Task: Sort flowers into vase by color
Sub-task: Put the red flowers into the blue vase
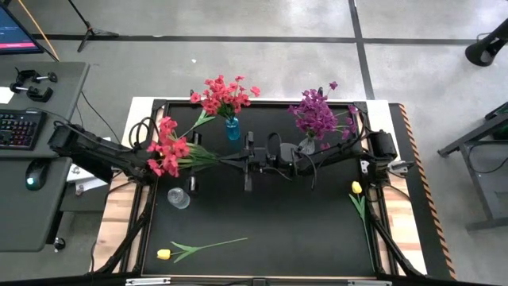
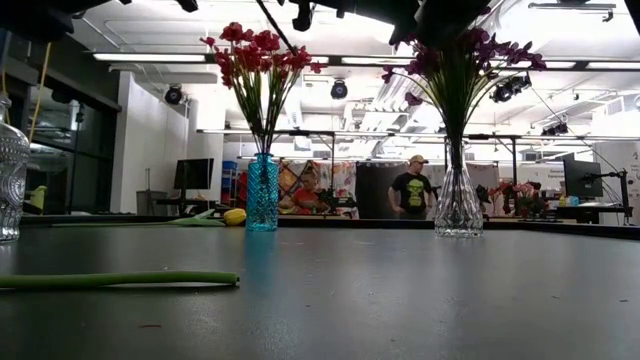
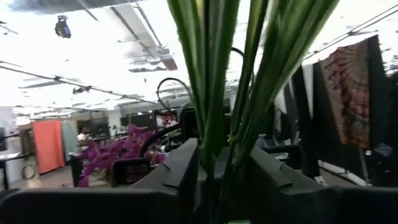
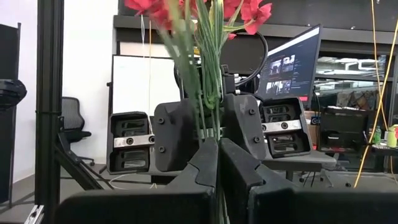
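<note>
A bunch of red-pink artificial flowers on long green stems (image 1: 170, 146) is held level above the middle of the dark table (image 1: 278, 230), its blooms toward the left arm. In the left wrist view the stems (image 3: 214, 93) are seen passing between the left gripper's (image 1: 208, 160) dark fingers (image 3: 180, 171), which are pinched on them. The right gripper (image 1: 248, 160) is met at the stem ends; in its own wrist view its fingers (image 4: 205, 163) are pressed together on the lower stems, with the left gripper facing it just behind. Whether the stems are actually clamped by the right gripper cannot quite be made out.

A second red-pink bunch (image 1: 223, 95) is stood upright in a narrow blue glass vase (image 2: 262, 193) at the far middle of the table. A purple bunch (image 1: 316, 113) is stood in a clear flared glass vase (image 2: 459, 203) to its right. An empty clear cut-glass vase (image 1: 178, 198) is set at the left, nearer the front. One yellow tulip-like bud on a green stem (image 1: 198, 249) is laid flat near the front left edge, and another (image 1: 359, 199) near the right edge.

A person in a dark shirt (image 2: 411, 188) is seen in the room beyond.
</note>
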